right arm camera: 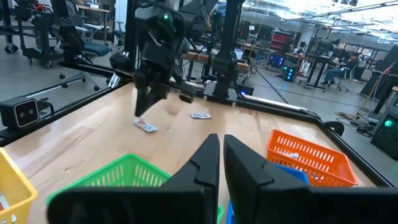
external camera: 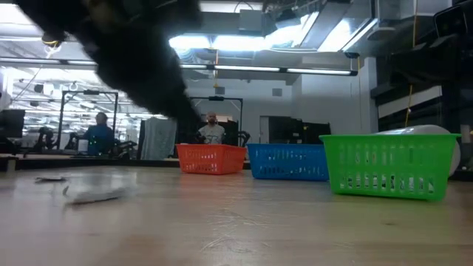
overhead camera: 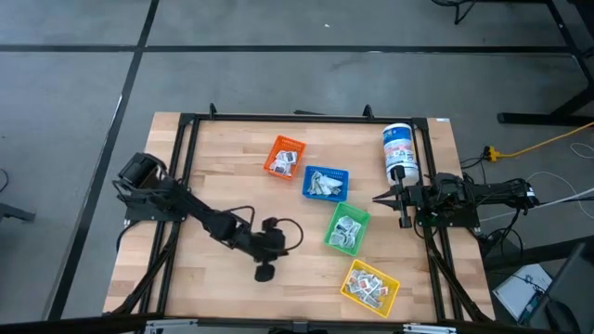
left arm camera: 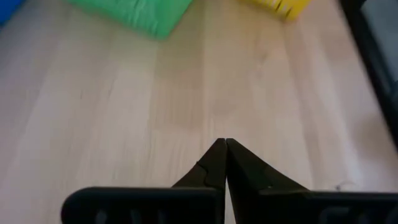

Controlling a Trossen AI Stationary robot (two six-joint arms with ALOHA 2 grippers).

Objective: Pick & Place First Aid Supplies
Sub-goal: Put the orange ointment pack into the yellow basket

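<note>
Left gripper [left arm camera: 225, 144], fingertips pressed together and empty, above bare tabletop [left arm camera: 124, 118].
Two loose packets [right arm camera: 145, 126] lie beneath it; others fill the bins [overhead camera: 348, 227]. Right gripper [right arm camera: 221, 139], nearly closed, waits at the table's right edge.

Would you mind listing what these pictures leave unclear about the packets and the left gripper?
- Whether the shut left gripper holds a packet: its fingertips meet in the left wrist view with nothing visible between them.
- Print on the two loose packets: too small in the right wrist view, blurred in the low view.
- Yellow bin: cut off by the left wrist picture's edge.
- Packets in the green bin: hidden behind its wall in the low view.
</note>
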